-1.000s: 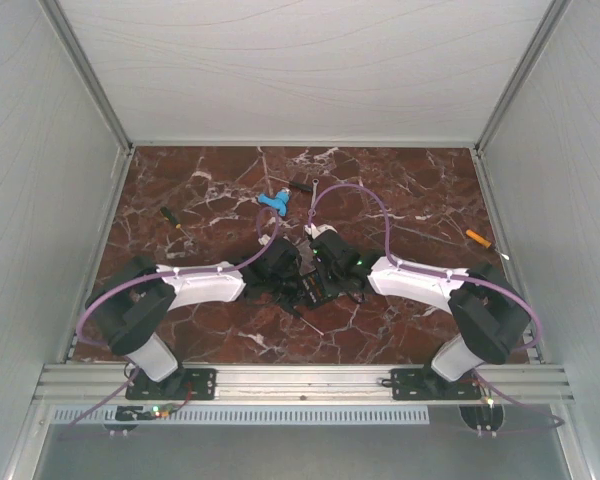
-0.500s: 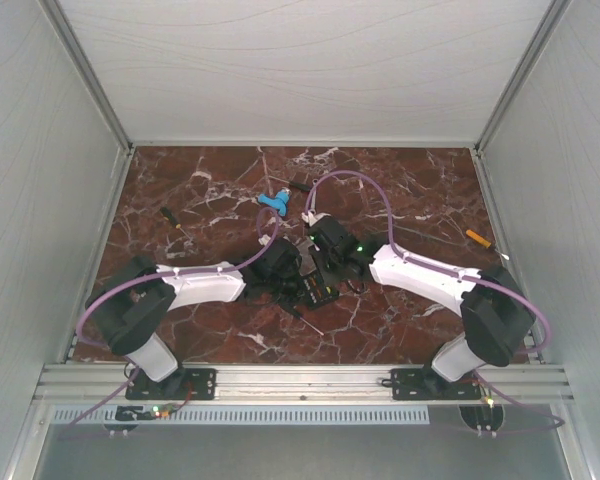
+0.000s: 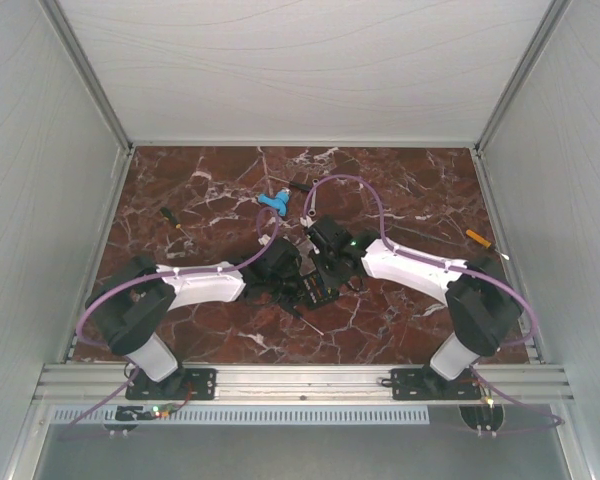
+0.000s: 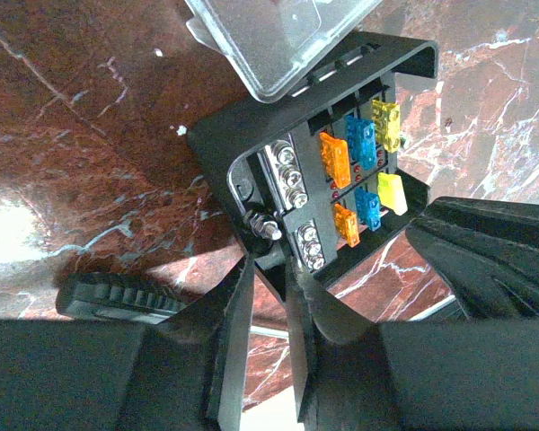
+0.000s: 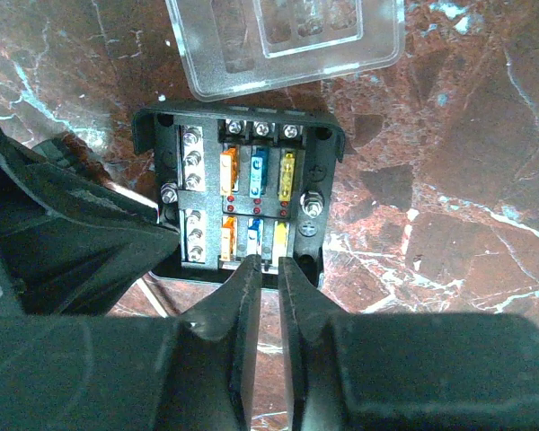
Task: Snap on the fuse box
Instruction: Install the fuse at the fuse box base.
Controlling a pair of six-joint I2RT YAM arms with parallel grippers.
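The black fuse box (image 3: 315, 290) lies open on the marble between both arms, with orange, blue and yellow fuses showing in the left wrist view (image 4: 341, 180) and in the right wrist view (image 5: 242, 206). Its clear lid (image 4: 269, 36) lies flat just beyond the box and also shows in the right wrist view (image 5: 287, 40). My left gripper (image 3: 285, 275) is shut on a corner of the box (image 4: 269, 260). My right gripper (image 3: 325, 262) has its jaws nearly together with nothing between them, tips at the box's near edge (image 5: 268, 262).
A blue plastic piece (image 3: 273, 203) lies behind the grippers. A black-handled screwdriver (image 3: 170, 217) lies at the left, and a small orange item (image 3: 478, 238) at the right. A ribbed black part (image 4: 117, 296) lies beside the left fingers. White walls enclose the table.
My right arm has moved only a little and its gripper has risen slightly at the fuse box. The left arm and the box have stayed in place.
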